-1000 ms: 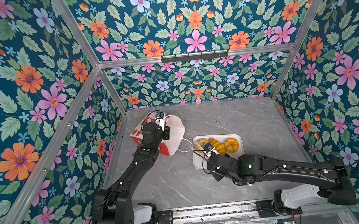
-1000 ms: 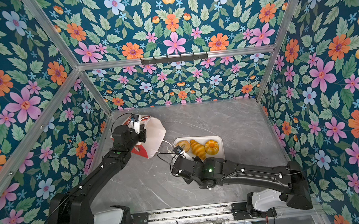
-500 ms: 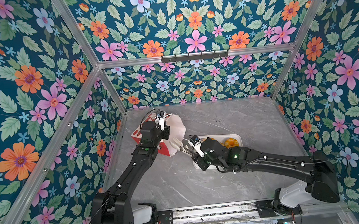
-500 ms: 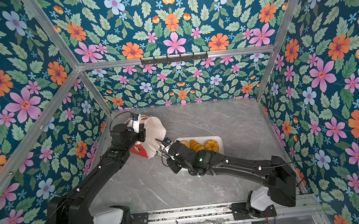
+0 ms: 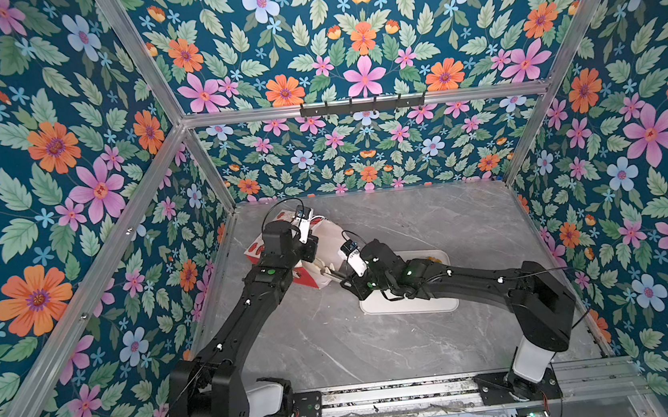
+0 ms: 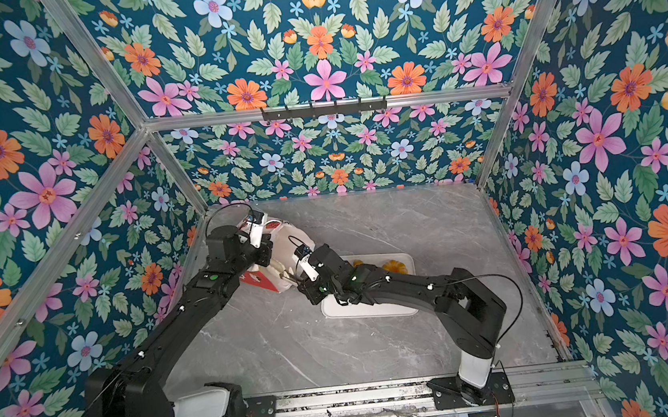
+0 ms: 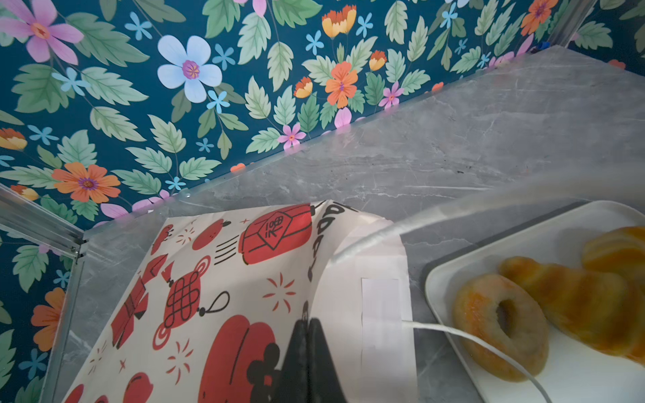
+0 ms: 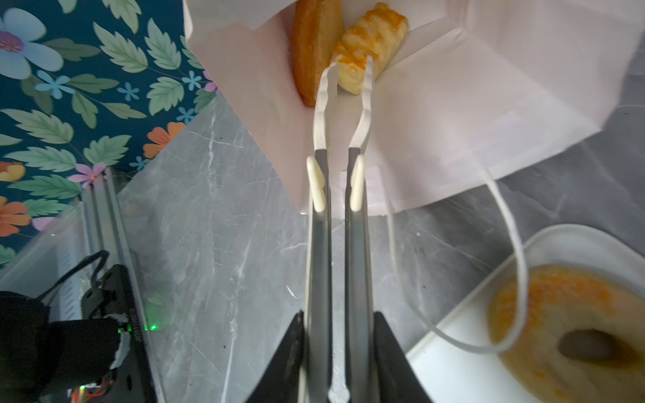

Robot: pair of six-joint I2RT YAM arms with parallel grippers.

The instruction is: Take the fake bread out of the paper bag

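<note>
The paper bag (image 5: 328,235) (image 6: 285,239) lies on its side, mouth toward the tray. My left gripper (image 7: 308,322) (image 5: 311,247) is shut on the upper edge of the bag (image 7: 227,279), keeping the mouth lifted. My right gripper (image 8: 338,314) (image 5: 347,281) is shut on white-tipped metal tongs (image 8: 343,139). The tong tips reach inside the bag (image 8: 453,104) and sit on either side of a braided roll (image 8: 373,38). A second brown piece of fake bread (image 8: 312,45) lies beside it. A ring doughnut (image 7: 499,324) (image 8: 565,314) and a croissant (image 7: 576,296) rest on the tray.
The flat white tray (image 5: 408,306) (image 6: 367,310) (image 7: 576,377) lies under my right forearm, just right of the bag. A white cord handle (image 8: 513,244) loops from the bag over the tray's rim. The flowered left wall (image 5: 202,247) stands close behind the bag.
My right arm has swung left from over the tray to the bag's mouth, and the tong tips have gone inside. My left gripper has kept its hold on the bag's edge.
</note>
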